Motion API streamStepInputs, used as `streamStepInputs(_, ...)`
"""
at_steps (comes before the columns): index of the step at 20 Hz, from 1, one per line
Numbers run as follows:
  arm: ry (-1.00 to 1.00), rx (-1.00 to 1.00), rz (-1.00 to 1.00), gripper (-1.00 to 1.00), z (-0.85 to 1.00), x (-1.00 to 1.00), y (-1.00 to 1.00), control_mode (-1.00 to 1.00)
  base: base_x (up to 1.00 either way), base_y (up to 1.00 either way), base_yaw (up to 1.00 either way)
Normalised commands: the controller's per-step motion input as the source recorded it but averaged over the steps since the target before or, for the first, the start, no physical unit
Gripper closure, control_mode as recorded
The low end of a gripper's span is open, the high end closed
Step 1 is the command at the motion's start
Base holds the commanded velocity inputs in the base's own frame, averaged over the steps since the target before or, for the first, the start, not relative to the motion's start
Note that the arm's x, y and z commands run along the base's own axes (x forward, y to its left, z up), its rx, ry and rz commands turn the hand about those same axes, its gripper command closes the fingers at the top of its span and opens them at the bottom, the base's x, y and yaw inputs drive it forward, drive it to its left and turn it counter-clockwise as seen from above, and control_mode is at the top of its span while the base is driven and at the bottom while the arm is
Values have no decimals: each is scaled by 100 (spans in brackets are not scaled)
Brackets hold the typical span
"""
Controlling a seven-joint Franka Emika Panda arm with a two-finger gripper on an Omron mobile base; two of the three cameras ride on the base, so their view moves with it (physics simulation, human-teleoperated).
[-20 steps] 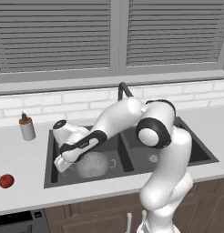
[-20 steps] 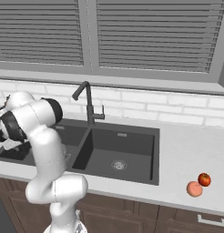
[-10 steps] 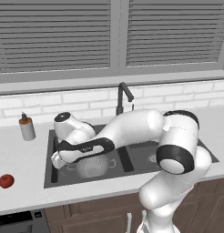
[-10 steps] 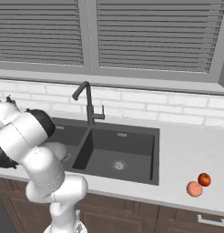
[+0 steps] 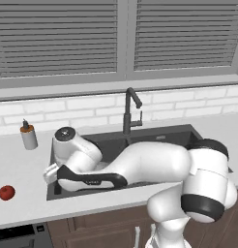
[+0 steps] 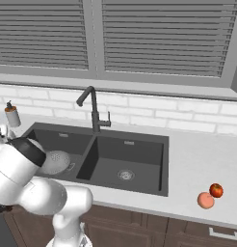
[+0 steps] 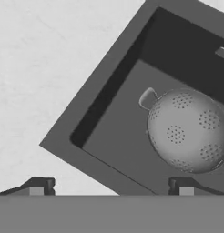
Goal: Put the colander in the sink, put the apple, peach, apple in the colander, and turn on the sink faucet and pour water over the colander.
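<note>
Silvery colander sits in the left basin, our jaws spread wide above it

Silvery and dotted with holes, the colander (image 7: 190, 130) lies ahead of our gripper (image 7: 111, 187) and off to its right side in the hand view, resting on the floor of the sink (image 7: 114, 82) with one loop handle turned toward the upper left. Our fingertips (image 7: 38, 186) stand wide apart and grasp nothing; they hang over the front edge of the basin, apart from the colander. From the right base view we see the colander (image 6: 56, 162) in the left basin of the sink (image 6: 132, 140), beside our arm. Beyond the basin divider rises the faucet (image 6: 92, 109), farther from our gripper than the colander. Well away to the far right on the counter (image 6: 197, 159), the peach (image 6: 205, 200) touches an apple (image 6: 216, 190). On the opposite side, in the left base view, another apple (image 5: 7, 192) lies on the counter just beside our hand, and a soap dispenser (image 5: 28, 136) stands behind it near the wall.
</note>
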Motion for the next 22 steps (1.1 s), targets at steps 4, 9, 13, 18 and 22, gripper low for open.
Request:
streamStepInputs(4, 3, 29, -9, -100, 41, -31, 37, -100, 0, 0, 0)
streamStepInputs(9, 0, 10, -1, -100, 3, -37, 49, -100, 0, 0, 0)
streamStepInputs(13, 0, 1, 0, -100, -2, -27, 47, -100, 0, 0, 0)
streamStepInputs(18, 12, 9, -5, -100, 8, 3, 39, -100, 0, 0, 0)
streamStepInputs(22, 27, 9, -5, -100, 10, 3, 50, -100, 0, 0, 0)
